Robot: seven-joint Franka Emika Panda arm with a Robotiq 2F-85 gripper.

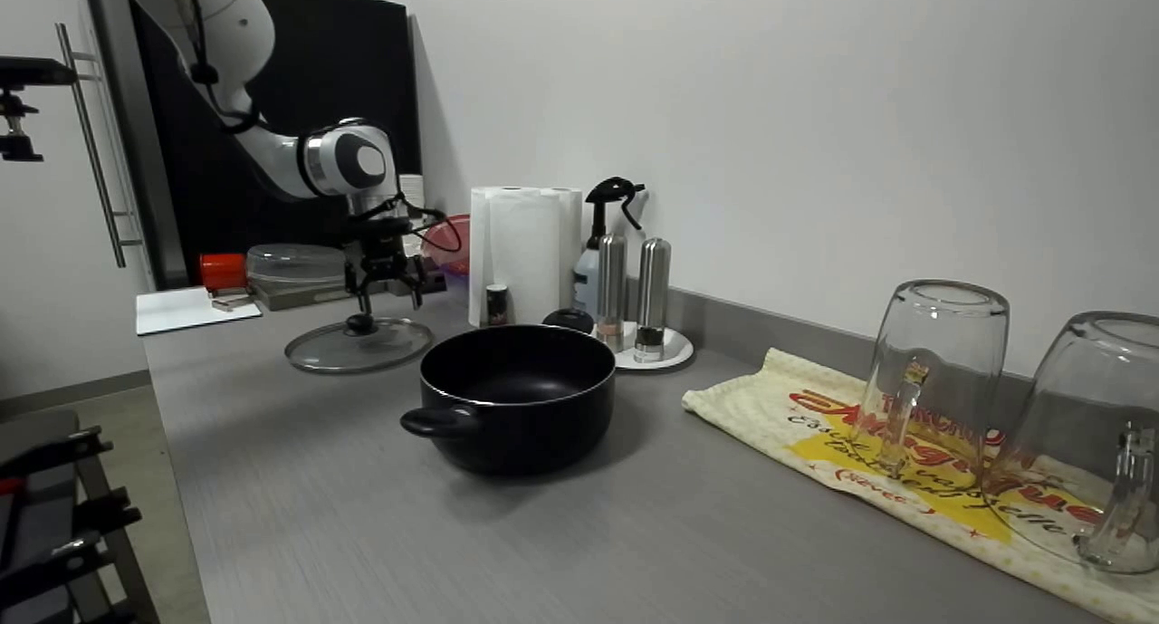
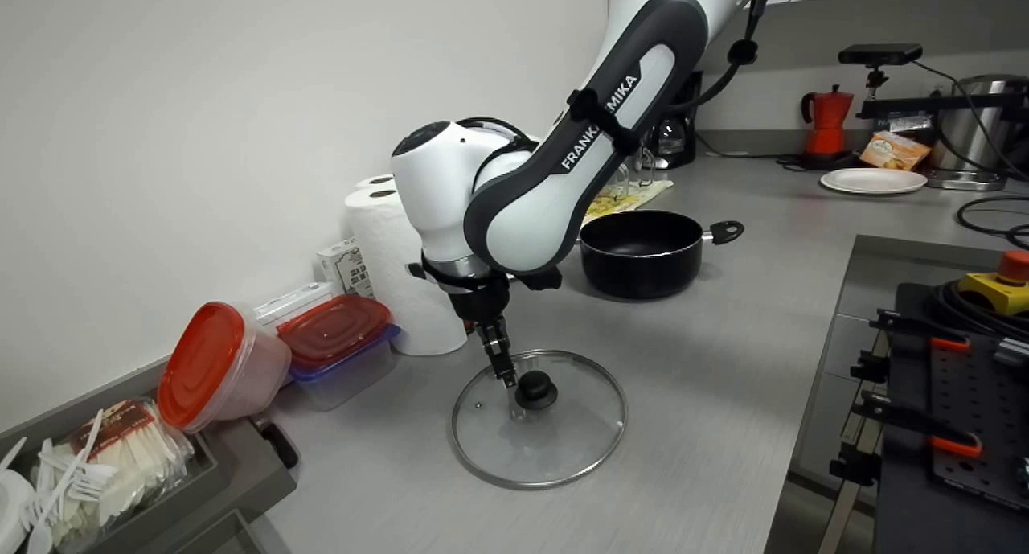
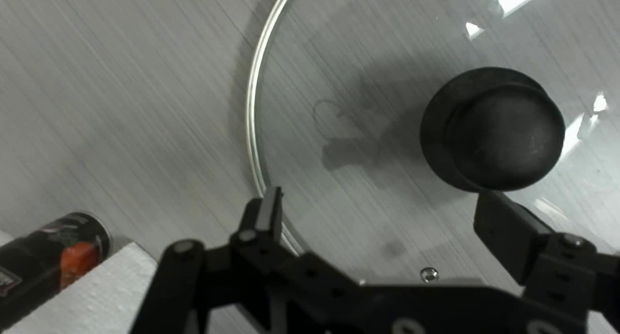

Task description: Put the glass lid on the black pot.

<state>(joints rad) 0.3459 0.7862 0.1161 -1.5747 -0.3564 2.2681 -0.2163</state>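
The glass lid lies flat on the grey counter with its dark knob up; it shows in both exterior views point(image 1: 389, 350) point(image 2: 539, 449) and fills much of the wrist view point(image 3: 358, 130). The black pot point(image 1: 521, 434) stands upright and uncovered, apart from the lid; it also shows in an exterior view point(image 2: 639, 268). My gripper point(image 1: 389, 309) points down over the lid, open and empty. In the wrist view its fingers point(image 3: 381, 193) are wide apart. The knob point(image 3: 501, 135) lies outside the gap, by the tip of the right-hand finger; whether they touch I cannot tell.
Paper towel rolls point(image 1: 525, 253), a plate with two steel mills point(image 1: 665, 345), and a spray bottle point(image 1: 589, 266) stand along the wall. Plastic containers point(image 2: 338, 353) and a cutlery tray point(image 2: 201, 490) stand by the wall. Upturned glass mugs point(image 1: 942, 379) stand on a cloth point(image 1: 770, 398).
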